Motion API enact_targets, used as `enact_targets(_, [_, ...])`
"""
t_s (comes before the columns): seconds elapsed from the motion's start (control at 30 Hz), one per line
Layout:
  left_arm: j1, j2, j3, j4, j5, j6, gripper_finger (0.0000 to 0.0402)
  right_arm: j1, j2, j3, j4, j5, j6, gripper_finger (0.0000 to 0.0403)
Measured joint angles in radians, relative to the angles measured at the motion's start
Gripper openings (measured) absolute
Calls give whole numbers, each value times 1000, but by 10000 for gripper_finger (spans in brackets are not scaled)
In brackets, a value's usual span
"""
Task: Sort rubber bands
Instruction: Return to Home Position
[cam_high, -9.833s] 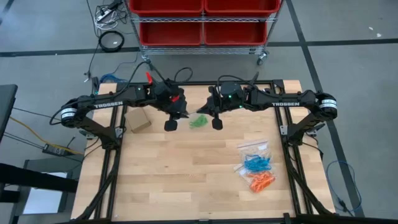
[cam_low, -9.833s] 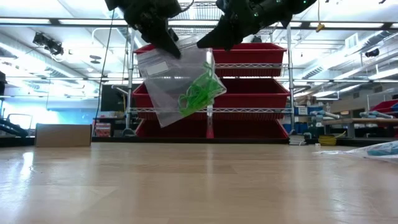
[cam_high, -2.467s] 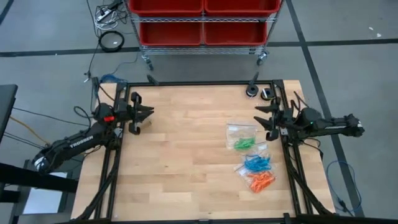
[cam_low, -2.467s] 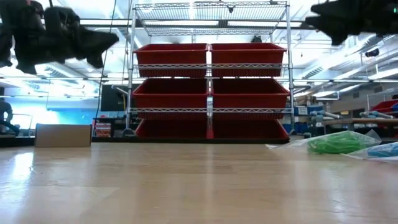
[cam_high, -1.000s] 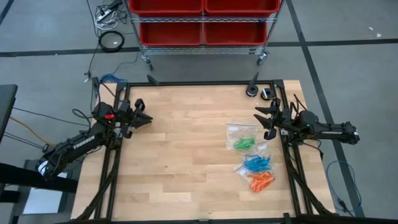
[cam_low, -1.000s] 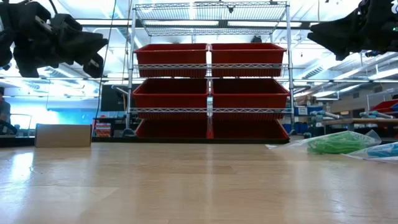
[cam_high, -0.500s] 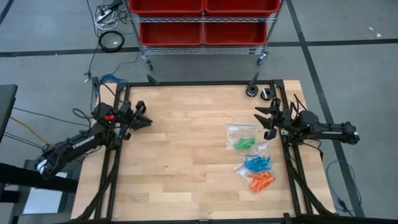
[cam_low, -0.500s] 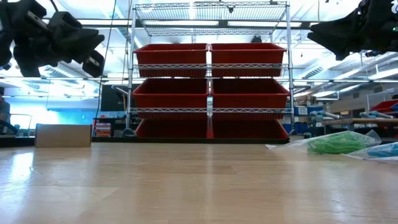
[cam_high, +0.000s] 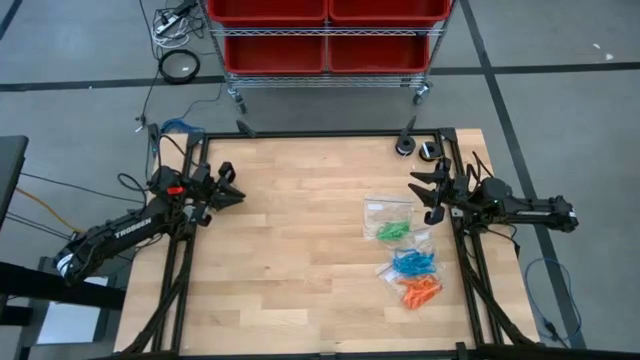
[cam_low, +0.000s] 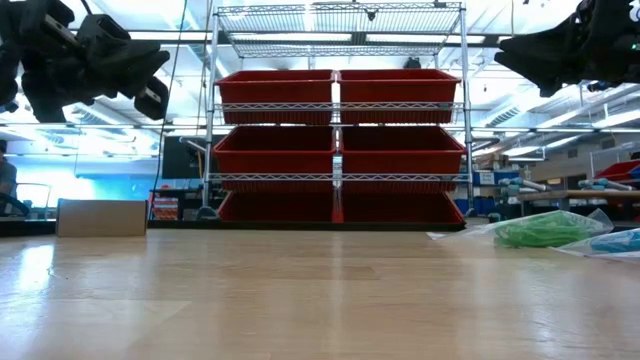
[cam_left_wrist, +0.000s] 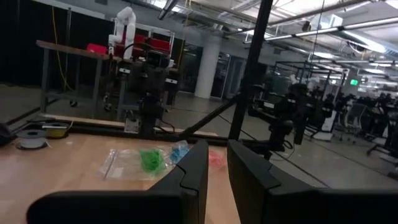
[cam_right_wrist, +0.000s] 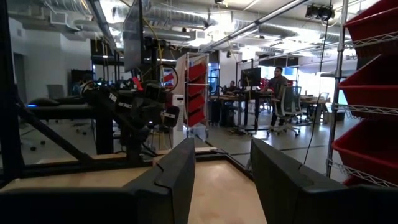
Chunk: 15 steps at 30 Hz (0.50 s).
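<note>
Table (cam_high: 300, 270) bears three bags (cam_high: 385, 211) of rubber bands (cam_high: 393, 231), perhaps a box (cam_low: 100, 217).

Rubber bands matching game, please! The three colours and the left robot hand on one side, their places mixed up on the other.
1 green rubber bands
2 blue rubber bands
3 orange rubber bands
4 left gripper

A middle of the row
B at the table's left edge
C nearest the red bins
D farthest from the red bins

Pairs: 1-C, 2-A, 3-D, 4-B
</note>
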Motion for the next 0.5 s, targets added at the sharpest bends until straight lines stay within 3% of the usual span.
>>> enact_targets(0.43, [0,0,0,14,-10,10,68,0,0,0,0,0,0,146])
enact_targets(0.5, [0,0,0,14,-88,-17,68,0,0,0,0,0,0,146])
